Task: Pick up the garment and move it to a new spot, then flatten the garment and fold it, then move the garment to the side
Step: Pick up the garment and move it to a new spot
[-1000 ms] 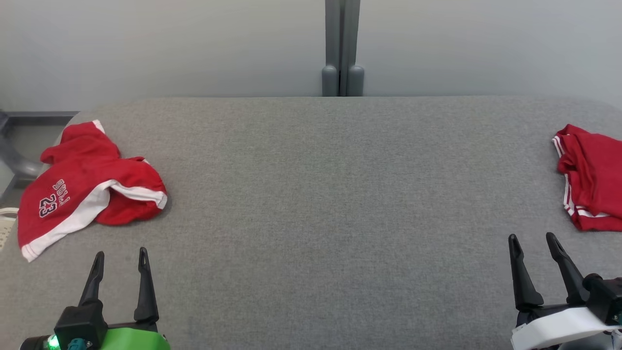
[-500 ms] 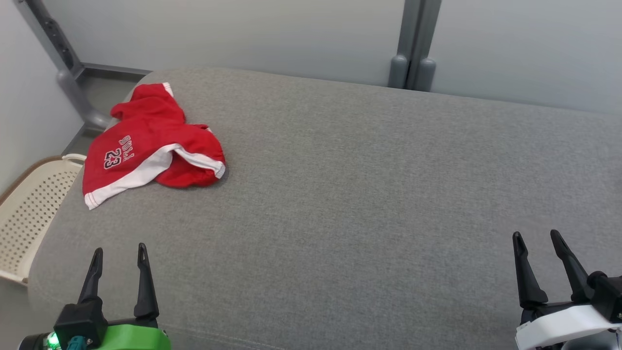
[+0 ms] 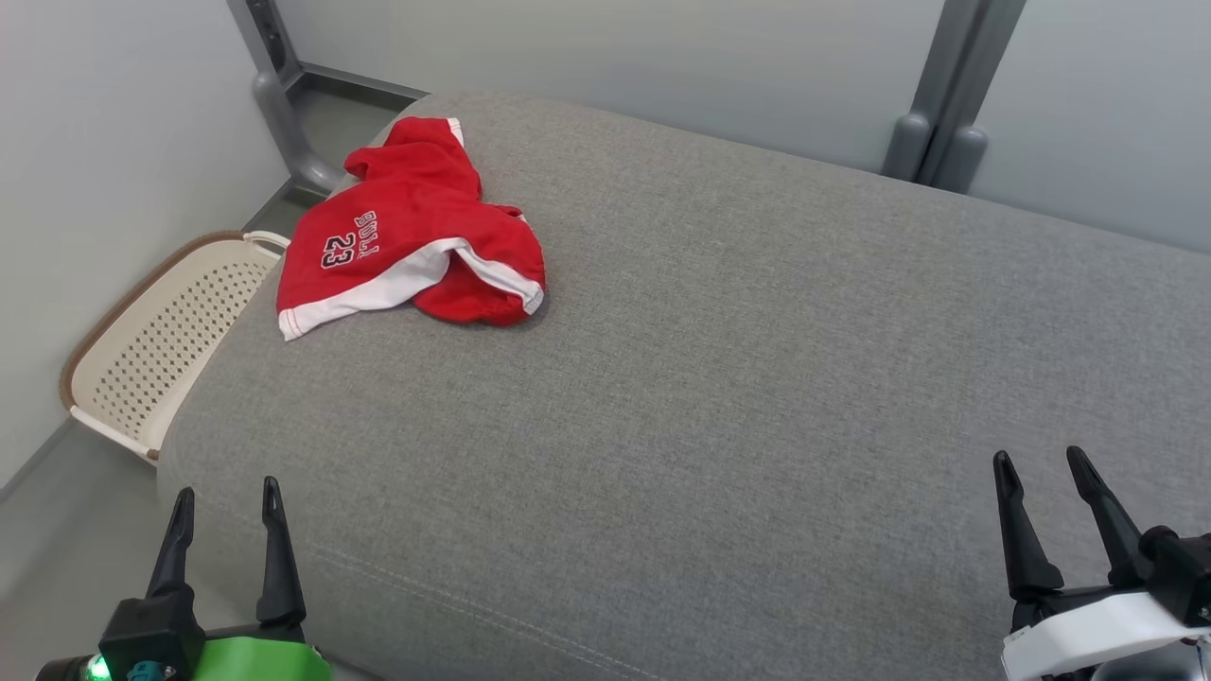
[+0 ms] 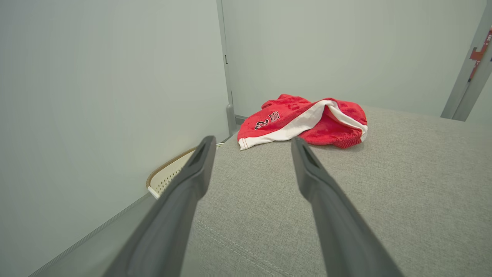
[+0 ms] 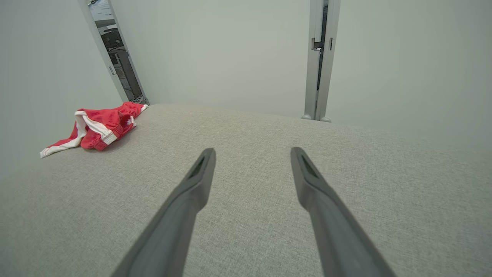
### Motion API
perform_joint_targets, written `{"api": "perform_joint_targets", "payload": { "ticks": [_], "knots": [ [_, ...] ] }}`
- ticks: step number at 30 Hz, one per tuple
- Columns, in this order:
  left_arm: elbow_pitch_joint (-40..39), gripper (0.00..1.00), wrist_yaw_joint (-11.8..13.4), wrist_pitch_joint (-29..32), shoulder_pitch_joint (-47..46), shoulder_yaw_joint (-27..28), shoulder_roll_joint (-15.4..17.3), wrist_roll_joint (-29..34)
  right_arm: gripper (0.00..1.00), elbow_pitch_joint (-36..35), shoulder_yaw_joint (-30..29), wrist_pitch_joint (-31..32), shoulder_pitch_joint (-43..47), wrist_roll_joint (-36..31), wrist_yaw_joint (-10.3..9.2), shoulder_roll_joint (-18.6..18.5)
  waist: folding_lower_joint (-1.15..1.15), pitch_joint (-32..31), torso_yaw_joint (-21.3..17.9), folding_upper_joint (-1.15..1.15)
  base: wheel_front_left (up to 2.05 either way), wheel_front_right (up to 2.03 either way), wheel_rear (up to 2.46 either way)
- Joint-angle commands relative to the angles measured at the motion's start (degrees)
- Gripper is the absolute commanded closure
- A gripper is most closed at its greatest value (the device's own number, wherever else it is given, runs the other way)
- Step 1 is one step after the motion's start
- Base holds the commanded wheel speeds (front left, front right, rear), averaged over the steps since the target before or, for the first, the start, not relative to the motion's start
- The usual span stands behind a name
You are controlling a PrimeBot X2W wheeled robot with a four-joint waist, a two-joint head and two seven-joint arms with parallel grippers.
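- Left gripper sits low at the near left corner of the grey padded table. Green wrist housing is below it and the fingers point away from the robot.
- Its two fingers are spread apart and released, with nothing between them.
- In the left wrist view the left gripper is aimed along the table's left edge. One finger lines up over the floor side, the other over the table top.
- Right gripper is at the near right with a white wrist housing. Its fingers point forward and lean slightly left in the head view.
- Its fingers are also spread and released, and it is empty. In the right wrist view the right gripper hovers over bare grey fabric.
- Neither gripper touches the table as far as I can tell; both look to hang just above it.
- Garment is red with white trim and a "23" print. It lies crumpled at the far left corner of the table, close to the left edge.
- The garment is well apart from both grippers. It is ahead of the left fingers in the left wrist view and far off to the left in the right wrist view.
- A cream perforated basket stands on the floor beside the table's left edge, below the garment.
- A grey post stands against the pale wall behind the table.
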Motion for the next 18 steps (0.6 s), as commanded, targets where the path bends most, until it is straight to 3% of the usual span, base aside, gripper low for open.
{"api": "perform_joint_targets", "payload": {
  "ticks": [1, 11, 18],
  "knots": [
    [-0.15, 0.0, 0.26, -0.01, 0.65, 0.19, -0.03, -0.26, 0.0, 0.06, 0.0, 0.1, -0.3, 0.37, -0.1, -0.34, 0.0, 0.23, 0.79, 0.0, 0.0, 0.0, 0.0],
    [0.12, 0.0, 0.55, -0.01, 0.11, 0.96, -0.39, -0.18, 0.0, 0.05, 0.45, 0.3, -0.54, 0.41, -0.1, -0.74, 0.0, 0.26, -0.57, 0.0, 0.0, 0.0, 0.0],
    [0.0, 0.0, 0.46, -0.01, -6.57, 2.09, -0.6, -0.66, 0.0, -1.96, -0.81, 1.39, -1.74, 0.16, -0.1, -2.82, 0.0, 4.02, -3.67, 0.0, 0.0, 0.0, 0.0]
  ]
}}
